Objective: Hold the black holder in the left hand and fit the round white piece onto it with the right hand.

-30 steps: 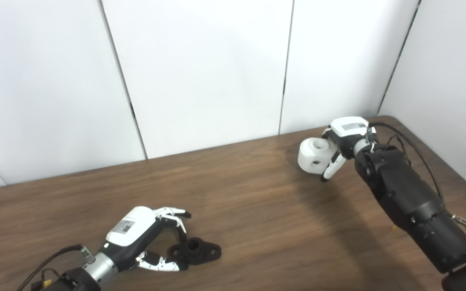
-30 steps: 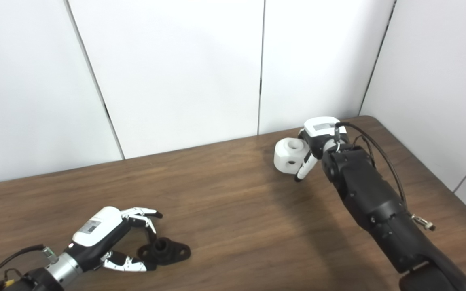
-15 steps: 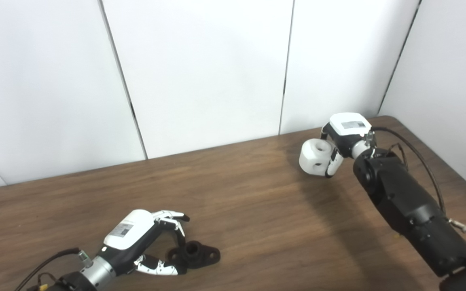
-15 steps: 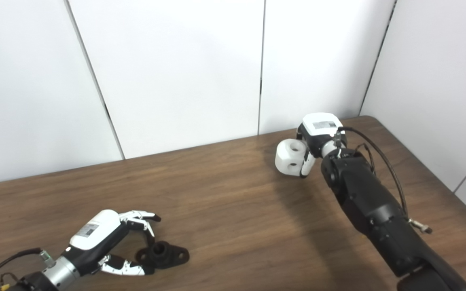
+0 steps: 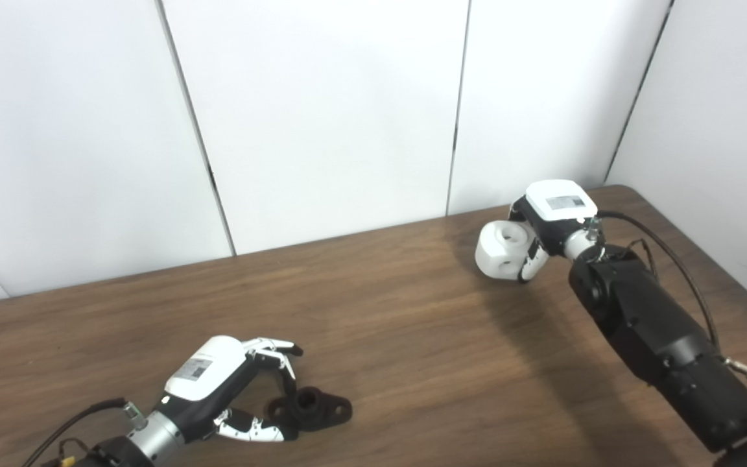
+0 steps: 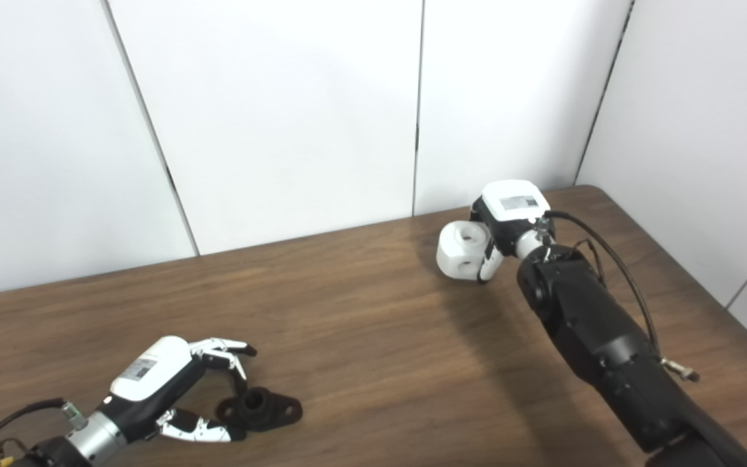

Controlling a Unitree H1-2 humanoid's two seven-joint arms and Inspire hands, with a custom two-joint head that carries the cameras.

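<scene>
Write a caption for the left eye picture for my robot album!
Right hand grips the round white piece at the table's far side while the left hand reaches around the black holder.

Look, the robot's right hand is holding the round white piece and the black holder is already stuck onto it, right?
Not quite. The right hand does hold the round white piece, but the black holder is not on it. The left eye view shows the holder lying on the table far away, by the left hand, whose fingers curl around one end of it.
</scene>
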